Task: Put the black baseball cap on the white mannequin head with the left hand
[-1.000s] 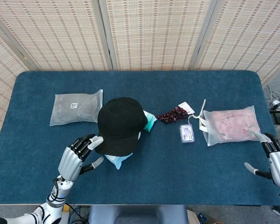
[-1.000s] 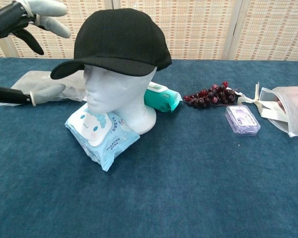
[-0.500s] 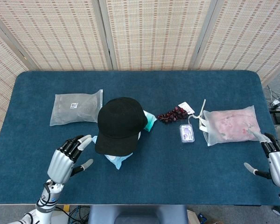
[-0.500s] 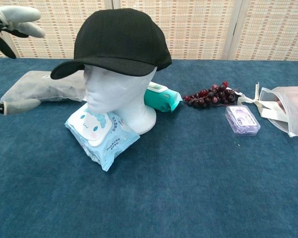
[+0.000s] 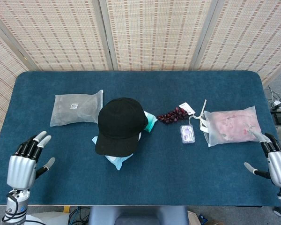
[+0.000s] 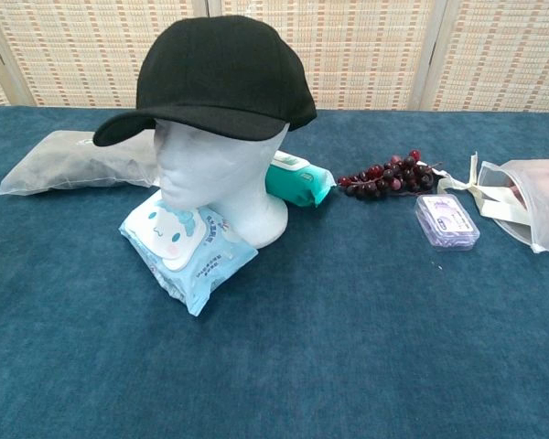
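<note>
The cap (image 6: 221,73) is sitting on the mannequin head (image 6: 215,174), mid-worktop (image 5: 145,183), which is wearing blue cloth. Woven screens (image 5: 154,33) are standing behind. The left hand (image 5: 22,164) is hovering empty, fingers spread, at the near-left edge; the right hand (image 5: 277,164) likewise near-right.

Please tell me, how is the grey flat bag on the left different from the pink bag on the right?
The grey bag is dull and cloudy, with a small label; the pink bag is clearer, showing pink contents. The grey bag has no straps, while the pink bag has white straps at its left end. Both lie flat on the blue table.
</note>
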Robot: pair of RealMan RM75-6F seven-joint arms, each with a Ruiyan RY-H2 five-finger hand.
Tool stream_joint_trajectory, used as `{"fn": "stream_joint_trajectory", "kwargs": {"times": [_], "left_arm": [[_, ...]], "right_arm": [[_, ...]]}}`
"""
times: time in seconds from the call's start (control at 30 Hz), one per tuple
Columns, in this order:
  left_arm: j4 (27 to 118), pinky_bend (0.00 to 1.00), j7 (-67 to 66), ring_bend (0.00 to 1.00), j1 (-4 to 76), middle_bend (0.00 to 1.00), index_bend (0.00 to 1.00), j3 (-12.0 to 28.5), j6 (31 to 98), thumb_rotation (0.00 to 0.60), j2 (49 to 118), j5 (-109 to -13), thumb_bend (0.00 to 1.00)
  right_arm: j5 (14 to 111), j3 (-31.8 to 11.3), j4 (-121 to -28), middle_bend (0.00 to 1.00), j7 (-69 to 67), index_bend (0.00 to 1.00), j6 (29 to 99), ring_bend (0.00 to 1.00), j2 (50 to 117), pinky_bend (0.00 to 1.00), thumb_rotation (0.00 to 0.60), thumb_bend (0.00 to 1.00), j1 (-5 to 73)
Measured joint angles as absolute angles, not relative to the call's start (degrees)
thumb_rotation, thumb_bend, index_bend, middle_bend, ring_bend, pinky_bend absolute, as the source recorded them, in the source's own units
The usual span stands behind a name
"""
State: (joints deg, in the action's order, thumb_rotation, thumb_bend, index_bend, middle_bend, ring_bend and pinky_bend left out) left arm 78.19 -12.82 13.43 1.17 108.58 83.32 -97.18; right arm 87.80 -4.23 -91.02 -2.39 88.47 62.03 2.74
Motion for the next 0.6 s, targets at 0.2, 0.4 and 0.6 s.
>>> {"fn": "stream_joint_trajectory", "kwargs": {"times": [0.2, 0.4, 0.6], "left_arm": [[85.0, 0.39, -14.2, 0.26, 9.9, 0.33, 0.44, -0.3, 106.0, 0.6, 75.4, -94.6, 0.08], [86.3, 0.41, -12.1, 0.28, 7.9, 0.36, 0.45, -1.0, 103.3, 0.6, 72.1, -92.8, 0.08], [87.8, 0.42, -11.1, 0.29, 7.2, 0.37, 0.45, -0.7, 100.3, 0.6, 70.0, -91.2, 0.08]], "right_arm": [[87.0, -4.5, -91.4, 0.22, -0.5, 0.1, 87.8, 0.13, 62.6, 0.42, 0.6, 0.0, 3.1], [85.8, -5.0, -91.7, 0.22, 0.8, 0.1, 87.2, 0.13, 63.1, 0.42, 0.6, 0.0, 3.4], [85.4, -5.3, -91.5, 0.22, 0.8, 0.1, 87.1, 0.13, 63.2, 0.42, 0.6, 0.0, 3.4]]}}
